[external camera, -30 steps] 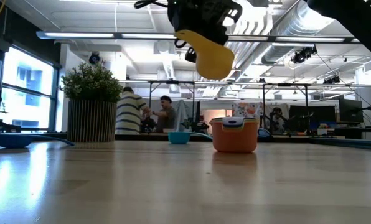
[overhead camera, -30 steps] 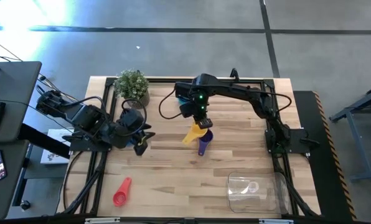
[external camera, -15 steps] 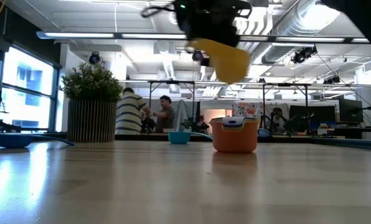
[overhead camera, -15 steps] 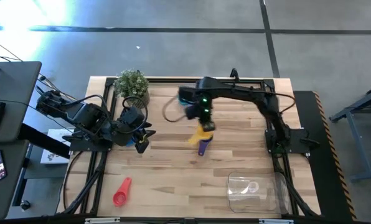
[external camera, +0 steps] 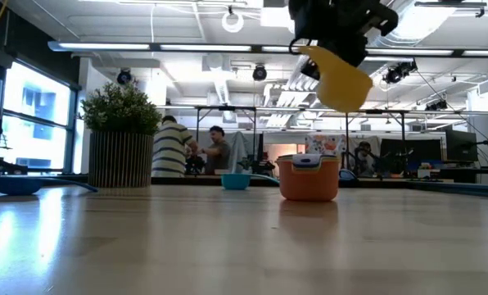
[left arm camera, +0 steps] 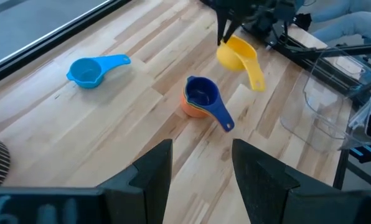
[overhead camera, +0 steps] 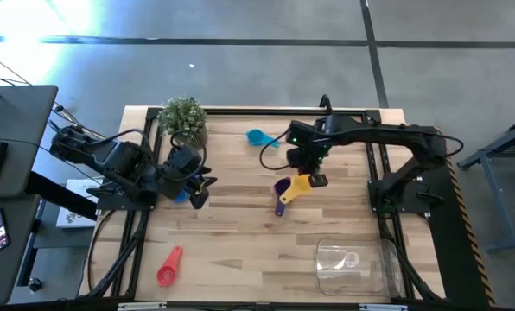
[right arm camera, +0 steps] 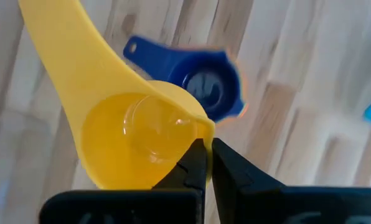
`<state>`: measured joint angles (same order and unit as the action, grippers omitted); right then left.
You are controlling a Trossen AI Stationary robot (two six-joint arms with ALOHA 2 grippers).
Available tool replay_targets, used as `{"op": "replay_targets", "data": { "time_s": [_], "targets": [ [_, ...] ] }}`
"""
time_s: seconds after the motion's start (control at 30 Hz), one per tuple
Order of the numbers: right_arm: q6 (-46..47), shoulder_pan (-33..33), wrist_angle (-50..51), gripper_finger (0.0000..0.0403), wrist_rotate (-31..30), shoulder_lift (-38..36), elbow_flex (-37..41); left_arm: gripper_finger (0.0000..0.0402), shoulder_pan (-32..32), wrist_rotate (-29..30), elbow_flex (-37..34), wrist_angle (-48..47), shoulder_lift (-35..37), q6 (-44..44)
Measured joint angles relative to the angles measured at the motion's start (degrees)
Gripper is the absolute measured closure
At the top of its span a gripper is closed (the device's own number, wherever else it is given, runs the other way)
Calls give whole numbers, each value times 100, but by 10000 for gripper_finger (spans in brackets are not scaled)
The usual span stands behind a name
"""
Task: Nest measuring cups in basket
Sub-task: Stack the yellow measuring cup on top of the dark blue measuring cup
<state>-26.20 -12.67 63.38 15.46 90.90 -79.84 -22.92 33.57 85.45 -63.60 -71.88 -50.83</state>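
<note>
The yellow cup [right arm camera: 132,134] is a bright, smooth plastic scoop with a round bowl and a long flat handle. The right gripper [right arm camera: 204,163] has its fingers pressed together on the rim of the bowl, which hangs in the air below them with the handle pointing away. Just past the fingertips, down on the table [overhead camera: 240,233], sits a blue cup [left arm camera: 203,94] nested in an orange one [left arm camera: 189,109], its handle sticking out sideways.

From above, the yellow cup [overhead camera: 299,185] hangs right beside that stack [overhead camera: 281,193], slightly toward the basket [overhead camera: 354,263], a clear box with rounded corners that lies well beyond the right fingers at the table's near edge. Nothing lies inside it. A teal cup [overhead camera: 258,138] lies on the far side of the right gripper [overhead camera: 312,172], and a red cup [overhead camera: 168,269] rests far off, near the left front corner.

The table-level camera shows what the overhead one cannot: the yellow cup [external camera: 340,75] is clearly lifted well above the wood. It also shows people [external camera: 187,149] in the room behind, beside the potted plant [external camera: 121,139].

The left gripper [left arm camera: 199,171] waits near the plant with its fingers [left arm camera: 148,168] spread and nothing between them; the cups lie well ahead of them.
</note>
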Motion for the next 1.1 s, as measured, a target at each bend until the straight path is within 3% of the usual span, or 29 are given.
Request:
{"op": "replay_targets", "data": {
  "time_s": [0.47,1.1],
  "targets": [
    [-1722,90,-640,402,148,381,102,243,205,12,0,27,-2,0],
    [-2083,341,-1205,402,-307,1193,-70,243,309,17,0,47,-24,-7]
  ]
}}
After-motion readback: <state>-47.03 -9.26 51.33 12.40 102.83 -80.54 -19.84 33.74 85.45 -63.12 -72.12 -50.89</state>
